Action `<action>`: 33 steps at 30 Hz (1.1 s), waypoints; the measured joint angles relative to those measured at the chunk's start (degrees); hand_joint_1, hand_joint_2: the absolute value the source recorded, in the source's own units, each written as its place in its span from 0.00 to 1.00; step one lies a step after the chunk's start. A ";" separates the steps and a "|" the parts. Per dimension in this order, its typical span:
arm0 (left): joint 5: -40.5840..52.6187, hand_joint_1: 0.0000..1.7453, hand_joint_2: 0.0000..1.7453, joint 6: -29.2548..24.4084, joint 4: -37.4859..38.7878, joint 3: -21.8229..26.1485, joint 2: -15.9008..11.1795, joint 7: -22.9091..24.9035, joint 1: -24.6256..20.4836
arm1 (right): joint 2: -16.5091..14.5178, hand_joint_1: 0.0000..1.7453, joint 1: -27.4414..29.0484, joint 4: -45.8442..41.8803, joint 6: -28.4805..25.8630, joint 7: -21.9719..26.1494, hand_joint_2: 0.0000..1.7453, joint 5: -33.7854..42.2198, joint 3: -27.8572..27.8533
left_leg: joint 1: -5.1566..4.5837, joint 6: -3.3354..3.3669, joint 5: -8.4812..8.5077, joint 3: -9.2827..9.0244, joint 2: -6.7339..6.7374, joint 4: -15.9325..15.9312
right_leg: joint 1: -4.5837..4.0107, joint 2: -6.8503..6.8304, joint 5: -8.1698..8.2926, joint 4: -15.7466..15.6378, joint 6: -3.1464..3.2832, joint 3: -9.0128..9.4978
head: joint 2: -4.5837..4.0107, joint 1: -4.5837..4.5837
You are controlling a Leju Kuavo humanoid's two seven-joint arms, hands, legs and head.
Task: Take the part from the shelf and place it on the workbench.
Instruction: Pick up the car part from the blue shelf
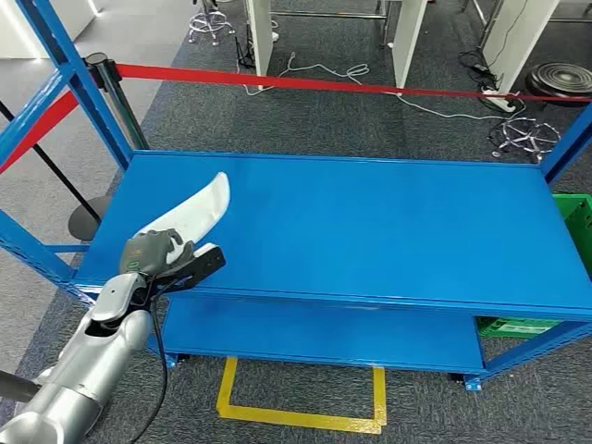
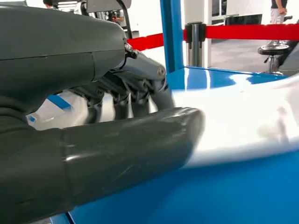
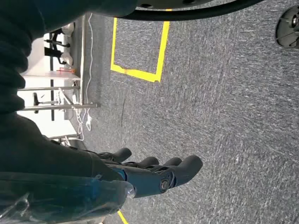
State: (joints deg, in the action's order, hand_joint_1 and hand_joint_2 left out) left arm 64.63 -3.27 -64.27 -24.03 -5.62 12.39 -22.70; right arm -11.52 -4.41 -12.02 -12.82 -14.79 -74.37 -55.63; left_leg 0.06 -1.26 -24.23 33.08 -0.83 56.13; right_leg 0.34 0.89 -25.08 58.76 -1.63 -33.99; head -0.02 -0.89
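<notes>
From the head view, the long white curved plastic part (image 1: 194, 215) is held up by the left hand above the left end of the top deck of the blue metal shelf (image 1: 363, 231), one end rising toward the middle of the deck, the other near the front left edge. The left hand (image 1: 167, 257) sits over that near end: its grey fingers (image 1: 154, 248) are curled on top of the part and the dark thumb (image 1: 203, 262) reaches out along the front edge beside it. A green plastic crate (image 1: 576, 222) stands at the right end of the shelf, cut off by the picture's edge; what it holds cannot be told. A red barrier tape (image 1: 328, 85) runs behind the shelf from a black post (image 1: 117, 102), with white cables (image 1: 314, 72) on the grey carpet beyond. A yellow taped rectangle (image 1: 300, 407) marks the floor in front.

The left wrist view brings close what the head view leaves small: the fingers (image 2: 137, 88) bend down onto the glossy white surface of the part (image 2: 239, 121), and the thick grey thumb (image 2: 134, 149) lies just beneath its edge, so the hand grips it between them. The part looks smooth and shiny, held above the blue deck. A person stands far behind the tape.

The right wrist view shows the right hand (image 3: 155, 175) over the grey carpet, its dark fingers (image 3: 183, 168) straight, slightly apart and holding nothing, with the yellow taped rectangle (image 3: 139, 46) nearby.
</notes>
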 joint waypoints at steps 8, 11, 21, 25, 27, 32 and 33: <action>0.08 0.00 1.00 0.64 0.66 0.32 0.01 -0.59 -0.17 | 0.00 0.00 -0.01 0.00 0.05 0.19 1.00 -0.23 0.00 | -0.01 0.01 -0.01 0.01 0.00 0.00 | 0.01 0.00 0.00 0.00 0.00 0.00 | 0.00 0.00; 0.08 0.00 1.00 1.93 1.55 0.32 -0.14 -1.10 -0.86 | 0.00 0.00 -0.02 0.00 0.05 0.47 1.00 -0.35 0.00 | -0.01 0.01 -0.01 0.02 0.00 0.00 | 0.01 0.00 0.00 0.00 0.00 0.00 | 0.00 -0.01; -1.02 0.00 1.00 4.30 5.45 0.39 -1.61 -2.43 -2.83 | 0.29 0.00 -0.05 0.00 0.10 0.92 1.00 -0.86 0.00 | -0.01 0.00 0.00 0.01 0.00 0.00 | 0.00 0.00 0.01 0.00 -0.01 -0.01 | 0.00 0.01; -1.32 0.00 1.00 6.41 6.53 0.27 -2.24 -4.16 -4.08 | 0.37 0.00 -0.09 0.00 0.21 1.28 1.00 -1.14 0.00 | -0.01 0.00 0.00 0.02 0.00 0.00 | 0.01 0.00 0.01 0.00 -0.01 0.00 | 0.00 -0.01; -2.13 0.00 1.00 9.15 7.45 0.00 -3.23 -6.40 -5.48 | 0.44 0.00 -0.12 0.00 0.42 1.59 1.00 -1.51 0.00 | -0.01 0.00 0.00 0.01 0.00 0.00 | 0.01 -0.01 0.01 0.00 -0.01 0.01 | 0.00 -0.01; -4.68 0.00 1.00 13.61 9.99 -1.69 -6.53 -11.08 -9.10 | 0.68 0.00 -0.16 0.00 0.98 2.12 1.00 -2.10 0.00 | -0.01 0.00 0.06 0.00 0.01 0.00 | 0.00 0.01 0.05 0.00 0.01 0.00 | 0.00 0.01; -5.12 0.00 1.00 13.74 10.44 -2.12 -7.01 -11.42 -9.62 | 0.72 0.00 -0.17 0.00 1.02 2.16 1.00 -2.14 0.00 | -0.01 -0.01 0.06 -0.01 0.01 0.00 | 0.00 0.00 0.05 0.00 0.02 0.00 | 0.00 0.01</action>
State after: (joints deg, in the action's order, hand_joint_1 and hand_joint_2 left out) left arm 59.51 10.47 -53.83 -26.15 -12.62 0.97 -32.32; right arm -10.80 -4.57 -12.02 -11.80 -12.62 -76.51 -55.63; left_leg 0.05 -1.27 -24.17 33.08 -0.83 56.13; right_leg 0.34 0.89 -25.03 58.77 -1.61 -33.99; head -0.02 -0.87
